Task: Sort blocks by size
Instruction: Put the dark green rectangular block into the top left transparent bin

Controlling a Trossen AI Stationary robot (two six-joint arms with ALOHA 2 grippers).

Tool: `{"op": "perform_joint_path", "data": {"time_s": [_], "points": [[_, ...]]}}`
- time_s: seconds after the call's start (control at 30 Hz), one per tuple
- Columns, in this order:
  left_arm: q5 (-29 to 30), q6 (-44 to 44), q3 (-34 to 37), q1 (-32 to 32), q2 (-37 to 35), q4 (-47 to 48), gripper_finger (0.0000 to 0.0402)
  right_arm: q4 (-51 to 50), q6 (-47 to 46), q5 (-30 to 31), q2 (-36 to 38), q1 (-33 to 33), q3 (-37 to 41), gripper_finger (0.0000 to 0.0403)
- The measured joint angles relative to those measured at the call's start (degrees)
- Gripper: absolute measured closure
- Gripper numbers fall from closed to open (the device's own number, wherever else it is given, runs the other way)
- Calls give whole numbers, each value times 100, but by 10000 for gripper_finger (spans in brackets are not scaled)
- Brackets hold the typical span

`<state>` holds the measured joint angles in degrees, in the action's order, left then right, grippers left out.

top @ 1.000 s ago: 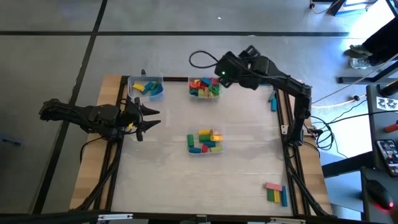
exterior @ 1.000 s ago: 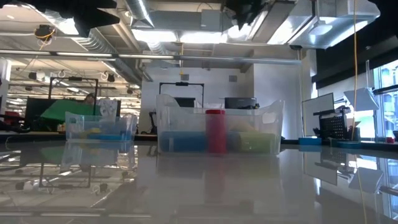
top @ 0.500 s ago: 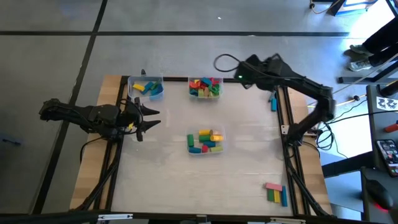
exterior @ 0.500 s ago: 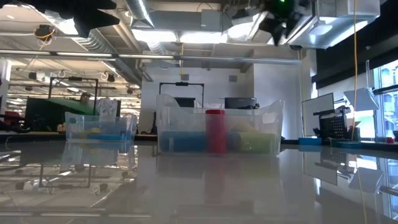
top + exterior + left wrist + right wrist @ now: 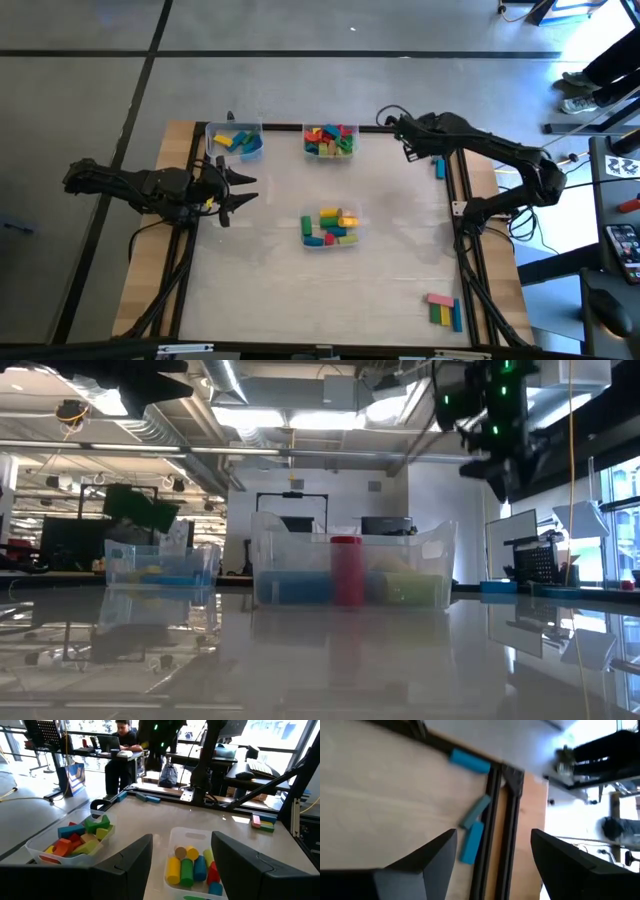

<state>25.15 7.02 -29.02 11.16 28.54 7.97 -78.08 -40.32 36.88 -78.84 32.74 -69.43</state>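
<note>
The blocks lay in several groups on the worktop point(image 5: 400, 250). A clear tub at the far edge point(image 5: 329, 141) held red, green, yellow and blue blocks point(image 5: 328, 140). A second tub in the far left corner point(image 5: 236, 140) held a few blue and yellow blocks point(image 5: 240, 142). A third tub near the middle point(image 5: 330, 228) held green, yellow, red and blue pieces point(image 5: 330, 227), several lying on their sides in the left wrist view. Two blue blocks point(image 5: 439, 163) lay loose along the right edge by the frame rail, and a pink, green, yellow and blue cluster point(image 5: 443, 309) sat in the near right corner.

The right pincer point(image 5: 407, 140) hung above the worktop near the far right corner, just beside the loose blue blocks, its fingers spread wide and holding nothing. The left pincer point(image 5: 240, 190) waited over the left side, between the corner tub and the middle tub, about half open and empty.
</note>
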Motion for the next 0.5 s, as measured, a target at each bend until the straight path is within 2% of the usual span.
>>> {"op": "perform_joint_path", "data": {"time_s": [0.17, 0.27, 0.37, 0.5], "points": [[0, 5, 0, 0, 0, 6, 203, 524, 189, -121, -16, 380, 778, 149], [0, 7, 0, 0, 1, 6, 203, 738, 360, -214, -17, 652, 1089, 163], [0, 9, 0, 0, 1, 6, 203, 1187, 574, -435, -16, 870, 1355, 199], [0, 19, 0, 0, 5, 8, 203, 1966, 884, -685, -16, 1072, 1683, 268]]}}
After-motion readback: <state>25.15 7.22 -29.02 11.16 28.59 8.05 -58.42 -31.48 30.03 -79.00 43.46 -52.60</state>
